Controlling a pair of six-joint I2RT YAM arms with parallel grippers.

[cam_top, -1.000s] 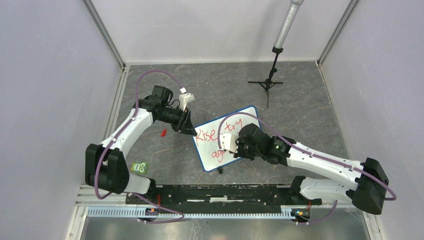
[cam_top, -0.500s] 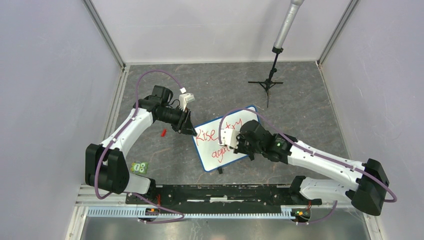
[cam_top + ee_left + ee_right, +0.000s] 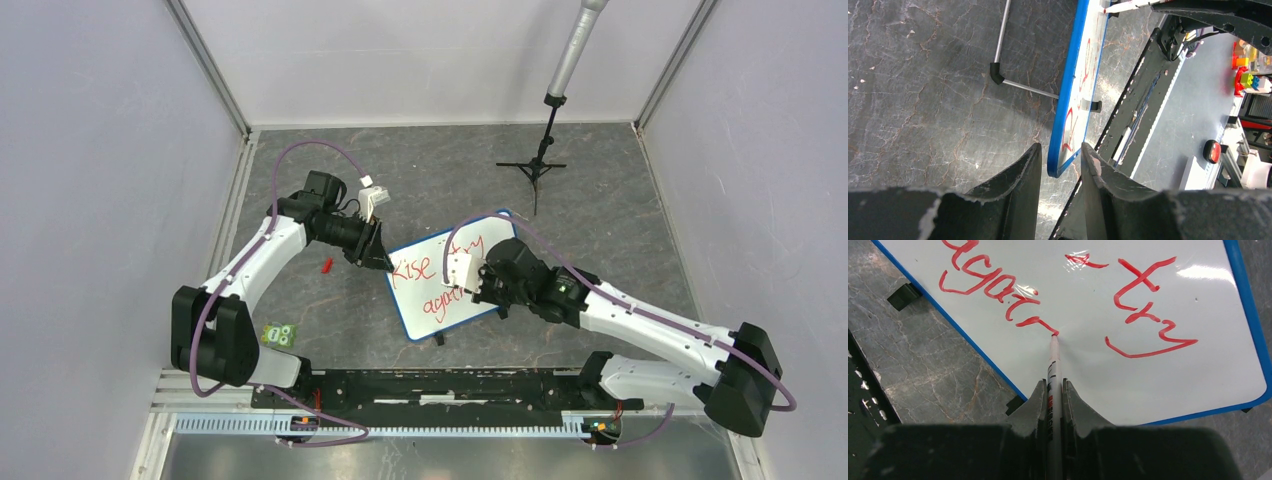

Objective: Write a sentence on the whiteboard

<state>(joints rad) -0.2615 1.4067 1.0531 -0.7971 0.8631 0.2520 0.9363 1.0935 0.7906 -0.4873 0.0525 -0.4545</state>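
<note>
The whiteboard [image 3: 412, 318], white with a blue rim, lies tilted mid-table. Its left corner sits between the fingers of my left gripper [image 3: 385, 265], which is part open. In the left wrist view the board shows edge-on between the jaws of that gripper [image 3: 1060, 147]. My right gripper [image 3: 1053, 385] is shut on a white marker [image 3: 1053, 365]. The marker's red tip touches the board [image 3: 1098, 390] at the end of the lower line. The sentence [image 3: 988, 287] is red handwriting: "Rise" and "try" above, "again" below. In the top view the right wrist [image 3: 468, 285] hides part of the writing.
A black tripod with a grey pole [image 3: 540, 165] stands at the back right. A small red piece [image 3: 327, 265] lies left of the board and a green card [image 3: 280, 335] by the left arm's base. A black rail [image 3: 450, 385] runs along the near edge.
My right gripper has slid up and to the right over the board with the marker, uncovering more of the lower word. The left gripper and the board have not moved.
</note>
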